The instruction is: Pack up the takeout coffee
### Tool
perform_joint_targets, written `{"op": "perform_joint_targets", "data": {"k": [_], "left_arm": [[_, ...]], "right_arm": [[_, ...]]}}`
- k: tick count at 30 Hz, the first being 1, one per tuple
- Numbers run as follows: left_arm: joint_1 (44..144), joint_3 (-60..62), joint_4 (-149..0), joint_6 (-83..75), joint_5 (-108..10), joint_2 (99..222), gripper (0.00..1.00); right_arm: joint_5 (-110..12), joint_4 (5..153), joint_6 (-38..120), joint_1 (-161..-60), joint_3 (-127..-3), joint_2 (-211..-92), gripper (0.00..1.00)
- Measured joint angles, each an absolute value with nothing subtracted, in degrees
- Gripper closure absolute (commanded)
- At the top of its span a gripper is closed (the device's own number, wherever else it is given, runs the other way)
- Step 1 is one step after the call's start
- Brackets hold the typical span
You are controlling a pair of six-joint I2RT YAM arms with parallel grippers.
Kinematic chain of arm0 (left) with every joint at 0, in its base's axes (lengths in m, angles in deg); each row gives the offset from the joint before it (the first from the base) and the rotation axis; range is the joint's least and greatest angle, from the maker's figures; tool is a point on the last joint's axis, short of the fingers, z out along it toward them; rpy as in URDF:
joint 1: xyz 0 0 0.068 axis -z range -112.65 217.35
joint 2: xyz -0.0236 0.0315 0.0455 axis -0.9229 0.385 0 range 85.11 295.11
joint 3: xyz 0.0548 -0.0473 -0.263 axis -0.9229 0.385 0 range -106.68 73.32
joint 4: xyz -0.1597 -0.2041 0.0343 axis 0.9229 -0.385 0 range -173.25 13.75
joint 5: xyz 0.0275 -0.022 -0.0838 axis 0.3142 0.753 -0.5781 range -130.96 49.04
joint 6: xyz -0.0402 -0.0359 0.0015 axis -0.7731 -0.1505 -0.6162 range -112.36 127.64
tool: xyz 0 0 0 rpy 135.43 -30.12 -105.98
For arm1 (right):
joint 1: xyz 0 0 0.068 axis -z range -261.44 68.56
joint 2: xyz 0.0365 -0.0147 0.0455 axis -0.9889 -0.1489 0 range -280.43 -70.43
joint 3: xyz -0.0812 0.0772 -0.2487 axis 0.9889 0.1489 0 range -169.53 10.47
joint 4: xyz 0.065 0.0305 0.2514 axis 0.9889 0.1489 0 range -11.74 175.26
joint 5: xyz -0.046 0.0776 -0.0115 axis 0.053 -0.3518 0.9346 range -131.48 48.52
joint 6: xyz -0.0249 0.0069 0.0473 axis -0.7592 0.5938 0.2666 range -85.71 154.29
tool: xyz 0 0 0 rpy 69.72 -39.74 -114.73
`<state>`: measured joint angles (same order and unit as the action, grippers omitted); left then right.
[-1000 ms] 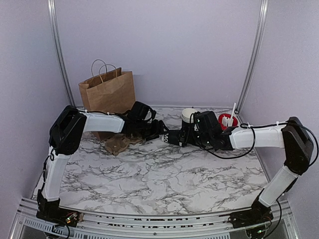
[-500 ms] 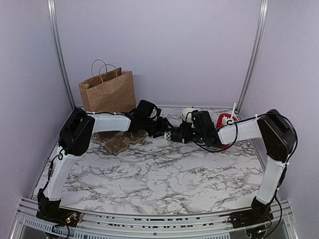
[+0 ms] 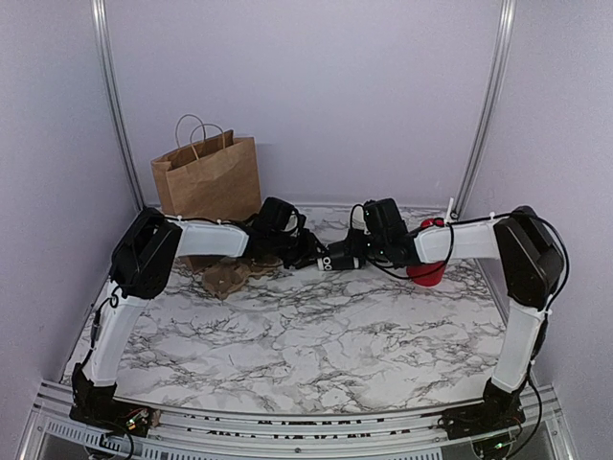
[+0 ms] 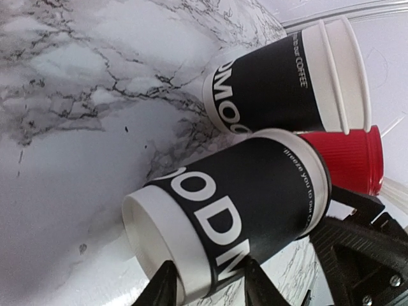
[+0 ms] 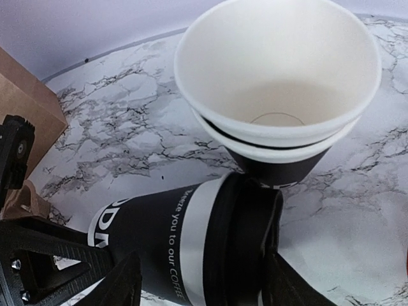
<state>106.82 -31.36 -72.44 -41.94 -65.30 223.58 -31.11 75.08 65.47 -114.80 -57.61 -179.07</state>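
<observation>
The takeout coffee [image 3: 337, 262] [image 4: 242, 204] [image 5: 166, 242], a black cup with white lettering and a black lid, lies on its side between the two grippers at the back of the table. My left gripper [image 3: 311, 257] [image 4: 207, 287] has its fingers pressed on either side of the cup's white base end. My right gripper [image 3: 362, 251] [image 5: 204, 287] straddles the lid end. One of its fingers lies on the cup wall and the other against the lid. The lid looks slightly bent at its edge.
A nested stack of like cups [image 4: 280, 83] [image 5: 274, 83] stands just behind the held cup. A red cup [image 3: 426, 268] [image 4: 347, 159] with white sticks is to the right. A brown paper bag [image 3: 208, 177] stands at the back left, with a brown cardboard carrier [image 3: 225, 278] in front of it.
Both grippers have narrowed onto the cup. The right arm has raised its elbow and its wrist has swung back, now covering the cup stack in the top view. The left arm has reached further right.
</observation>
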Motion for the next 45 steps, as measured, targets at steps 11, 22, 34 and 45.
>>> {"op": "perform_joint_targets", "data": {"k": [11,22,34,45], "left_arm": [[108.3,-17.51,-67.15,-46.64,-65.97,215.3,0.69],[110.95,-10.95,-64.96,-48.28,-65.41,211.41,0.71],[113.11,-4.59,-62.64,-49.83,-64.25,209.68,0.73],[112.7,-1.66,-62.23,-49.28,-63.35,206.21,0.74]], "right_arm": [[-24.4,91.78,61.49,-119.81,-65.98,-178.46,0.63],[-19.24,104.31,56.46,-126.19,-73.06,-178.41,0.71],[-20.03,108.5,55.85,-126.21,-72.47,-175.7,0.23],[-30.89,96.66,55.72,-111.48,-65.28,-175.11,0.26]]}}
